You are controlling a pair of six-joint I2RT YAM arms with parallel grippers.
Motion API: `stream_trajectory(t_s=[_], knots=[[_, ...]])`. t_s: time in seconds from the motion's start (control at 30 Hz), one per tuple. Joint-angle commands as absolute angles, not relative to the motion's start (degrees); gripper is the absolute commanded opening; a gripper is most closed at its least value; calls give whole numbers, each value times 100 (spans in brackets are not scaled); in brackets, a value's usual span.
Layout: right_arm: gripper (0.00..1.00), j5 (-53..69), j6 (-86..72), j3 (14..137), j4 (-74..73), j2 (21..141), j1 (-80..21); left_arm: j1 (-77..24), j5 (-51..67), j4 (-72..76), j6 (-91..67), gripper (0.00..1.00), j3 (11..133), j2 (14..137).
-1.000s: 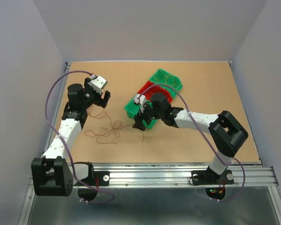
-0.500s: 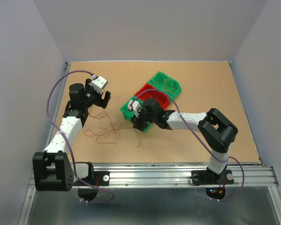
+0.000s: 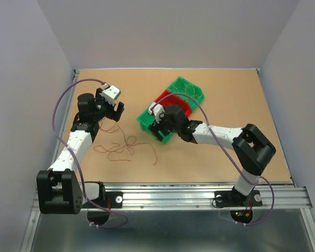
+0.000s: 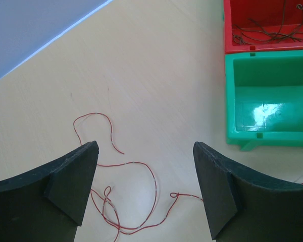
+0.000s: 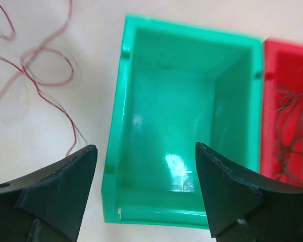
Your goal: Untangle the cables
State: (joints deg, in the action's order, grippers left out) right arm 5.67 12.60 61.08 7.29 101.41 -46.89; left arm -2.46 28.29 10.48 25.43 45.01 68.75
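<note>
Right hand (image 5: 145,146) hangs spread over the green bin (image 5: 116,126); left hand (image 4: 145,146) spread above loose cables (image 4: 93,114).

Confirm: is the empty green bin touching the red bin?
Touching. Left wrist view: green bin sits flush against red bin, no gap showing.

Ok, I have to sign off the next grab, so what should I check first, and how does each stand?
Left tool open, empty: ok.
Right tool open, empty: ok.
Green bin under right tool has room: ok.
Cables on the table separated: not ok, looped together.
Top strand at the crossings clear: cannot tell.
</note>
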Motion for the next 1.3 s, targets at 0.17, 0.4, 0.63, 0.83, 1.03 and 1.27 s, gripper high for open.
stream_trajectory(t_s=[0.17,0.4,0.63,0.83,1.03,1.27], knots=[[79,1001,1285,5731,941,8738,-4790,-220,2830,1222,2602,87,4605,6829],[73,1547,1274,5845,369,8789,-5325,-220,2839,1222,2619,87,4641,6934],[71,1749,1275,6292,106,9560,-5528,-220,2856,1213,2654,87,4649,6970],[71,1328,1160,6775,-219,10309,-5528,-220,2883,1195,2654,86,4641,6917],[72,705,984,6996,-369,10801,-5528,-220,2909,1195,2646,86,4641,6943],[28,896,1125,7145,-711,10925,-5528,-220,2909,1178,2654,86,4667,6987]])
